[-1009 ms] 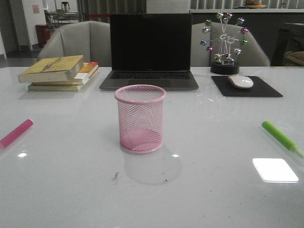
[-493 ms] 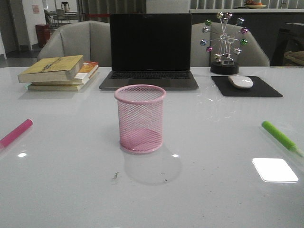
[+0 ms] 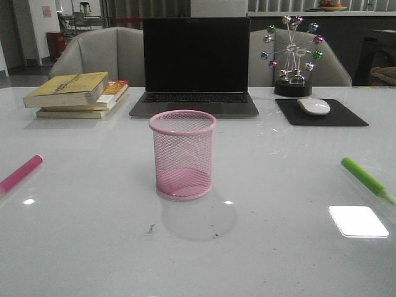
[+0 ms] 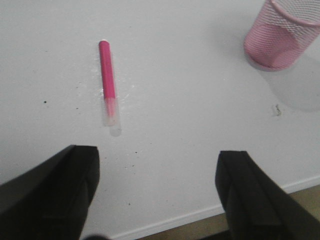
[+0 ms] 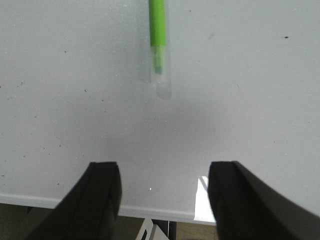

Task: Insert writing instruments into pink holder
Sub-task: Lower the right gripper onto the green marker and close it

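The pink mesh holder stands upright and empty in the middle of the white table; the left wrist view catches it too. At the table's left edge lies the magenta marker, which is also in the left wrist view, its whitish end nearest my open left gripper. The lime green marker lies at the right; in the right wrist view it rests ahead of my open right gripper. Both grippers hover above the table's near edge, holding nothing. Neither arm shows in the front view.
Behind the holder are a laptop, a stack of books at the back left, and a mouse on a black pad with a ball ornament at the back right. A bright glare patch lies near the green marker.
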`<state>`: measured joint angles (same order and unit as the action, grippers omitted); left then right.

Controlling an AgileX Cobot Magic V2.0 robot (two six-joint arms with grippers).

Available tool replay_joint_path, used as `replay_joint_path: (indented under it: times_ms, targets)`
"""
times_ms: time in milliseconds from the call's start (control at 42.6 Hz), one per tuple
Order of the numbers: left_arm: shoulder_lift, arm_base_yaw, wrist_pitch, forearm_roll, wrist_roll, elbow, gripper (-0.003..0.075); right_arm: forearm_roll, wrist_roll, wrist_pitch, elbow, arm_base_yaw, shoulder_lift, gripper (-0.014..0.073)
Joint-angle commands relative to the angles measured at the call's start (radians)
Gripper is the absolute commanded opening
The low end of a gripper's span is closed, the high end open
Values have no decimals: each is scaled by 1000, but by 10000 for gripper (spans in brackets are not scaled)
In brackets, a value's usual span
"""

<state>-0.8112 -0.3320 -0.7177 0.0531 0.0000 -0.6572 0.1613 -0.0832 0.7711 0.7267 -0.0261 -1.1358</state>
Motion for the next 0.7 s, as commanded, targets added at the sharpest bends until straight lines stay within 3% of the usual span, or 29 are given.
replay_joint_path:
  times_ms: [0,235,681]
  targets:
    - [1,-41,71,11,0,-30,547,14,-14,-5,94,21,-69,469]
    - [1,-46,71,11,0,-30,547,-20,-14,14,258,90,-297,466]
    - [1,-46,71,11,0,-30,547,-117,4,10,497,94,-610,466]
